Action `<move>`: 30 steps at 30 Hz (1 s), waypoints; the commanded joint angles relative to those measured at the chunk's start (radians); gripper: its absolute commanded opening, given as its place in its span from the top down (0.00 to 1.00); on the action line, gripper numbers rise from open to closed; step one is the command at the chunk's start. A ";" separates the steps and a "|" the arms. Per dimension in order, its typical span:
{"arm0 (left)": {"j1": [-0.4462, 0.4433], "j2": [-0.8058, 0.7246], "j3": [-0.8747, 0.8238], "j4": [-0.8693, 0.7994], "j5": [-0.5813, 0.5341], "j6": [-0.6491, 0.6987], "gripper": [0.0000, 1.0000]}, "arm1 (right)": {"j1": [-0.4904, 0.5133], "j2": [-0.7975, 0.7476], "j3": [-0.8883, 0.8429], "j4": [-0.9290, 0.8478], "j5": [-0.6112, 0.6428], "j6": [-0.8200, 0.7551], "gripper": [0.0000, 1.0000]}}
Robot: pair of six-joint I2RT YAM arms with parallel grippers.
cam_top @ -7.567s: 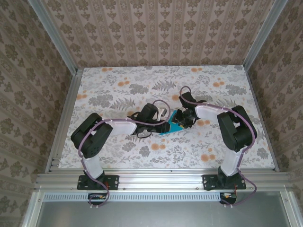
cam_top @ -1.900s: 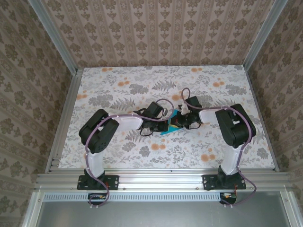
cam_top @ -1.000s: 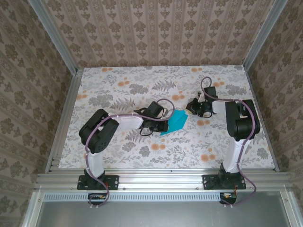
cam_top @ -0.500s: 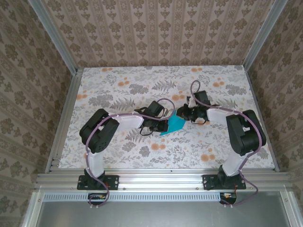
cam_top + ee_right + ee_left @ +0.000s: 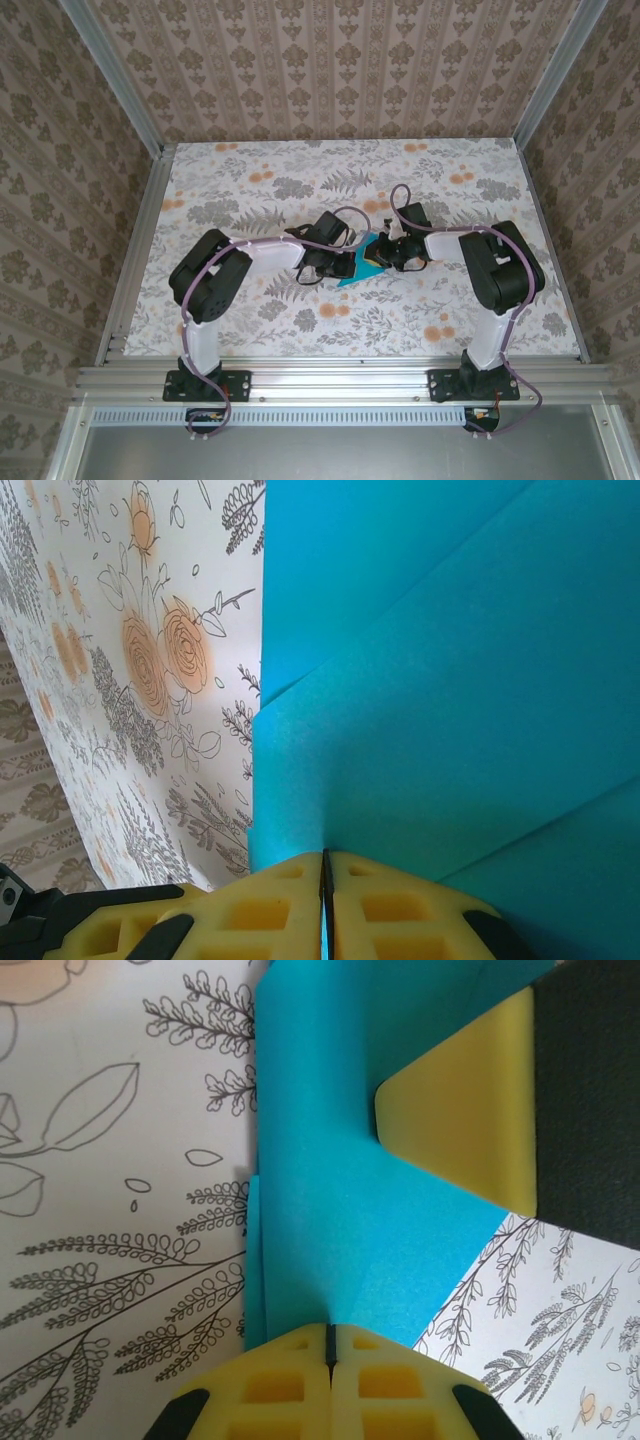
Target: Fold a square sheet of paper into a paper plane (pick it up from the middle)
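The left gripper (image 5: 329, 1332) pinches the smooth, folded blue paper (image 5: 340, 1230) from 9 o'clock. The right gripper (image 5: 324, 858) pinches it from 3 o'clock. Their yellow pads (image 5: 275, 1390) have square holes.

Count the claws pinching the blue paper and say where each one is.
2. The left claw is shut on the paper at its left end in the top view. The right claw is shut on its right end.
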 commanded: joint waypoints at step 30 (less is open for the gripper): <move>0.024 -0.027 -0.070 -0.080 0.015 -0.009 0.91 | -0.011 0.110 0.037 -0.198 0.166 0.002 0.88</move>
